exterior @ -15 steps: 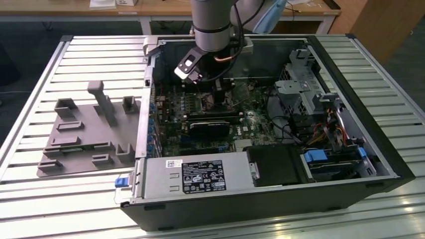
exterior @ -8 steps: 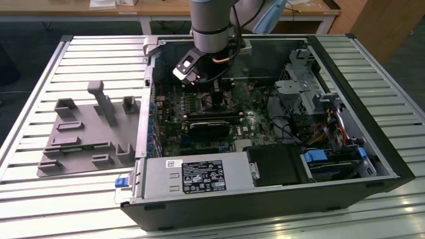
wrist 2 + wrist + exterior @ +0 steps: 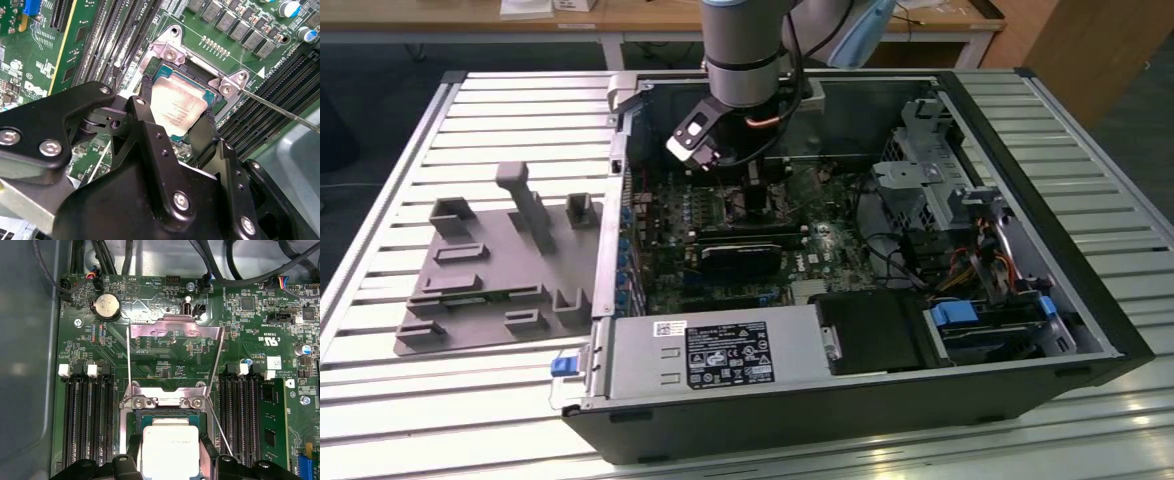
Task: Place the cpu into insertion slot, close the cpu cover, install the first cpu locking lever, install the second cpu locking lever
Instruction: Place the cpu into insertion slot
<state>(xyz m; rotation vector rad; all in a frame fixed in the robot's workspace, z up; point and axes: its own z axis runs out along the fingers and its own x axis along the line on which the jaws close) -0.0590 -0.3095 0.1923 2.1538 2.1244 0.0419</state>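
Observation:
The cpu (image 3: 171, 452) (image 3: 176, 106), a flat square chip with a silver-grey face, sits low over the dark-rimmed insertion slot (image 3: 131, 426) (image 3: 199, 69) on the green board. My gripper (image 3: 171, 456) (image 3: 175, 116) is shut on it, with one black finger (image 3: 144, 102) on each of two opposite edges. Whether the chip is fully seated cannot be told. The cpu cover (image 3: 175, 331), a silvery frame, stands swung open behind the slot. Two thin wire locking levers (image 3: 128, 360) (image 3: 223, 434) stand released beside it. In the exterior view the arm reaches down into the computer case, gripper (image 3: 750, 192) near the board.
Long black memory slots (image 3: 90, 425) flank the socket, with a green memory module (image 3: 272, 425) in one row. A coin battery (image 3: 106, 305) and cables (image 3: 240, 270) lie beyond the cover. A grey fixture plate (image 3: 494, 270) lies outside the case; the power supply (image 3: 707, 350) is at its front.

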